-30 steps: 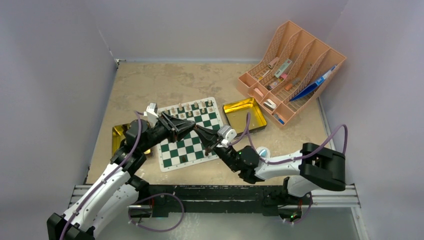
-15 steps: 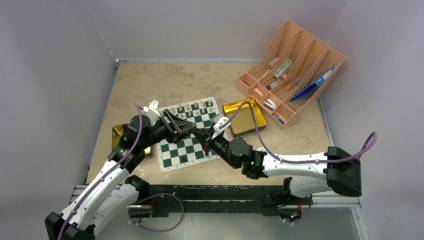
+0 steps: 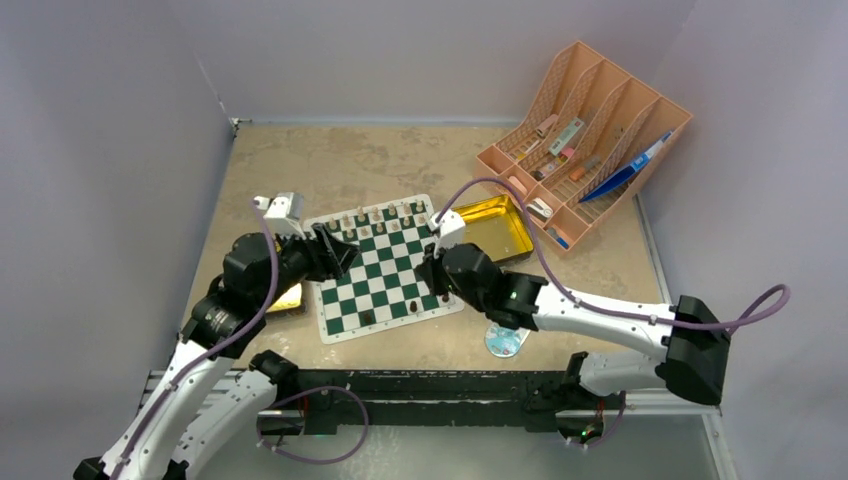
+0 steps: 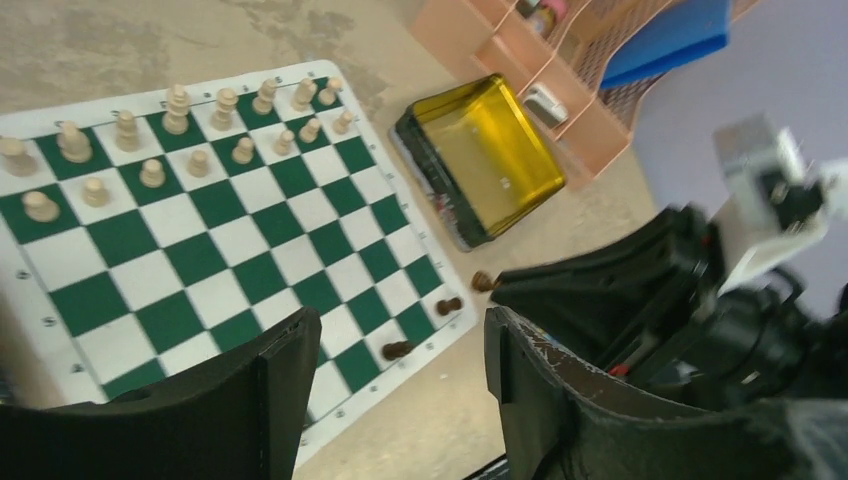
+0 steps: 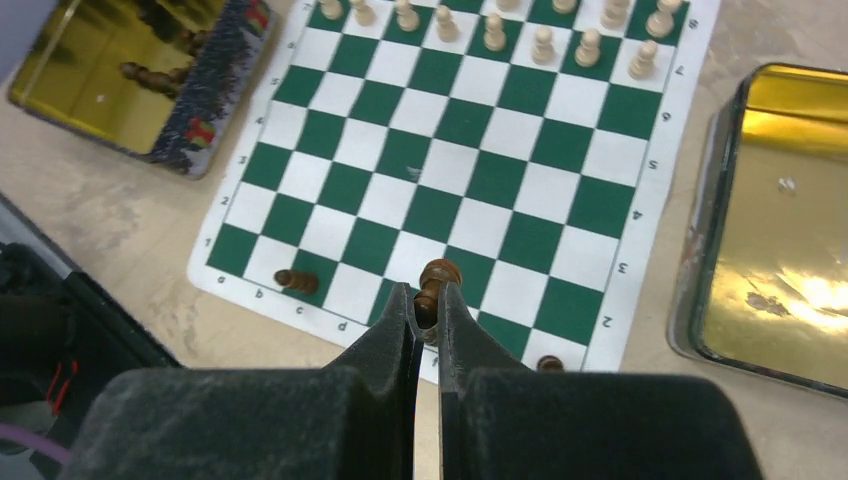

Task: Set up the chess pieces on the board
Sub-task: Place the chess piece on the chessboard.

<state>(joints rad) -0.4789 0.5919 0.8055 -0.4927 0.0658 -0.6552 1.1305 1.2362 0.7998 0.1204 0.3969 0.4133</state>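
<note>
Overhead, I saw the board [image 3: 385, 272] lying flat on the counter [image 3: 330, 165] between the two arms, with light pieces [image 3: 377, 216] ranked along its far edge. My left hand [image 3: 338, 254] hung over the board's left side. My right hand [image 3: 428, 278] was over its right side. One gold tin [image 3: 492, 228] sat just right of the board, a second tin [image 3: 284, 298] at its left, and the orange rack [image 3: 585, 130] at the far right.

Through the left wrist camera, the left hand [image 4: 400, 322] had its fingers well apart with nothing between them. Below it the board [image 4: 200, 255] carried the light pieces [image 4: 150, 140] in two far rows, and two dark pieces [image 4: 397, 350] lay by the near right corner. The right hand [image 4: 505, 290] showed a dark piece [image 4: 484, 281] at its tip.

Through the right wrist camera, the right hand [image 5: 425, 308] was clamped on the dark piece [image 5: 436, 283], upright over the board's [image 5: 450, 160] near rows. I could not tell whether it touched. The second tin [image 5: 215, 90] held more dark pieces [image 5: 150, 75].
</note>
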